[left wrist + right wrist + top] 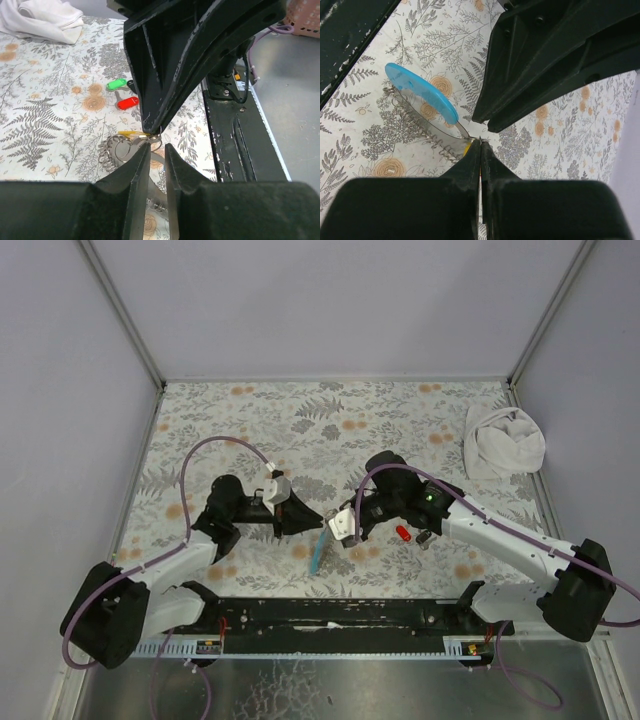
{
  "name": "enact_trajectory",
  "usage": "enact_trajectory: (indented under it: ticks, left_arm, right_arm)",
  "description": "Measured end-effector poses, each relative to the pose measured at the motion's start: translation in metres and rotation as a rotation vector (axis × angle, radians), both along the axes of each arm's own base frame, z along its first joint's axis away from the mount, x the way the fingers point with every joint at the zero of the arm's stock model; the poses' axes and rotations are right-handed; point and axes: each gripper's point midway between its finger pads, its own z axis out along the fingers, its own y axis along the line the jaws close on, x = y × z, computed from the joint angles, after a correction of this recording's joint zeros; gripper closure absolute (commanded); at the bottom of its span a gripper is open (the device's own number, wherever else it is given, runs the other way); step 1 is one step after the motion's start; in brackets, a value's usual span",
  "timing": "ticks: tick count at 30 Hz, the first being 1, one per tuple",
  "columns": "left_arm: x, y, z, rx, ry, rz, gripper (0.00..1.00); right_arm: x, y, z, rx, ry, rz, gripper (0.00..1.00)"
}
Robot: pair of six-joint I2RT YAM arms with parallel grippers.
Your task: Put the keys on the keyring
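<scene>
The keyring (422,92) is held in the air near the table's front edge, part light blue, part grey band (121,150), and shows in the top view as keyring (318,552). My right gripper (480,141) is shut, pinching the small wire ring of the tan-yellow key (131,133) right at the keyring's grey end. My left gripper (157,150) faces it tip to tip, its fingers a narrow gap apart, with the grey band running under that gap. The red key (128,103), green key (117,84) and black key (131,85) lie loose on the cloth beyond.
A white cloth bundle (505,440) sits at the back right. The black base rail (330,615) runs along the near edge, close in front of the keyring. Grey walls close in the flowered table (300,410) on three sides.
</scene>
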Motion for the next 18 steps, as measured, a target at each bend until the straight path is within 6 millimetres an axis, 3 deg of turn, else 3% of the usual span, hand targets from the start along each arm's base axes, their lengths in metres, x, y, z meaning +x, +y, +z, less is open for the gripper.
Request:
enact_trajectory:
  ticks: [18]
  left_arm:
    - [-0.008,-0.005,-0.011,0.03,0.038,-0.121,0.77]
  right_arm:
    - [-0.007,0.003,0.002,0.019,0.012,0.04,1.0]
